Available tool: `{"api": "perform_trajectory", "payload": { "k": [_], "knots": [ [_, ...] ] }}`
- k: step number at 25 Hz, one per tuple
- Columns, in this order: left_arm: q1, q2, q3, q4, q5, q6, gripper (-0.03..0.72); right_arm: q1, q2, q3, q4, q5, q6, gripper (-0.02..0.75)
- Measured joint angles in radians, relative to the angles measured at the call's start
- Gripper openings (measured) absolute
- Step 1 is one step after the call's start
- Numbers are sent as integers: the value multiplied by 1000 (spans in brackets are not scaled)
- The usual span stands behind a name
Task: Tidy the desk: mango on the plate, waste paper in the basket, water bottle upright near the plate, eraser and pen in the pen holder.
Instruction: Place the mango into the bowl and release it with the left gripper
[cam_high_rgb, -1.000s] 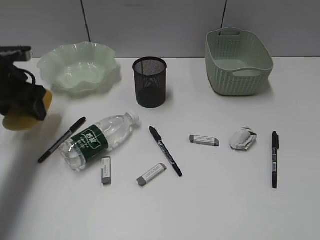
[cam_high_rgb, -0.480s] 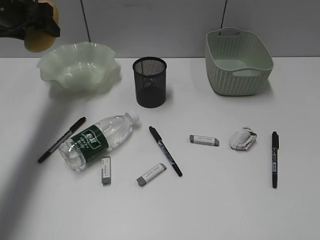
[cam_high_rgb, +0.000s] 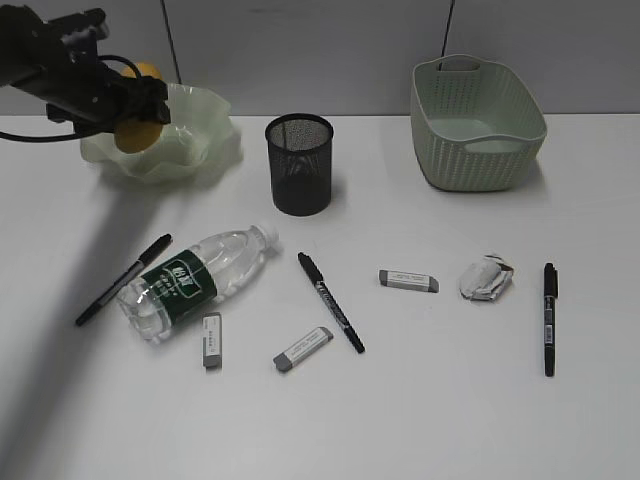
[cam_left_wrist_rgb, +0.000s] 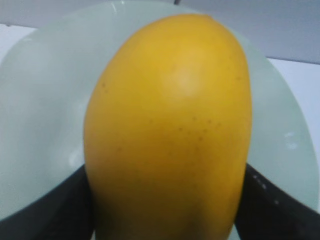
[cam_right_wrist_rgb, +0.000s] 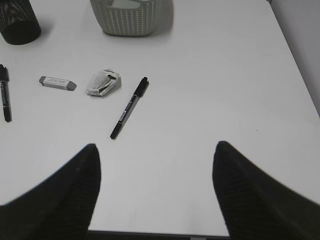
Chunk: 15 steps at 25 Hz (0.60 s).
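Your left hand (cam_high_rgb: 130, 118) is clamping the mango (cam_left_wrist_rgb: 167, 130) just above the plate (cam_high_rgb: 205, 135). If you are letting go this high, or near the wavy rim, the round fruit is likely rolling out onto the bench (cam_high_rgb: 430, 420). Your right hand (cam_right_wrist_rgb: 156, 190) is standing apart, holding nothing. The plate is looking bare beneath the fruit, the basket (cam_high_rgb: 478, 122) is showing no paper inside, and I cannot tell what the pen holder (cam_high_rgb: 299, 163) is holding.
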Motion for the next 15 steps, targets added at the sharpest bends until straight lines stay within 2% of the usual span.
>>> {"api": "perform_trajectory", "payload": {
  "k": [3, 8, 15],
  "knots": [
    [-13, 61, -36, -5, -21, 0, 571, 0, 0, 0, 0, 0, 0, 554],
    [-24, 104, -69, -9, -40, 0, 619, 0, 0, 0, 0, 0, 0, 554],
    [-26, 91, -79, 34, -26, 0, 624, 0, 0, 0, 0, 0, 0, 554]
  ]
}}
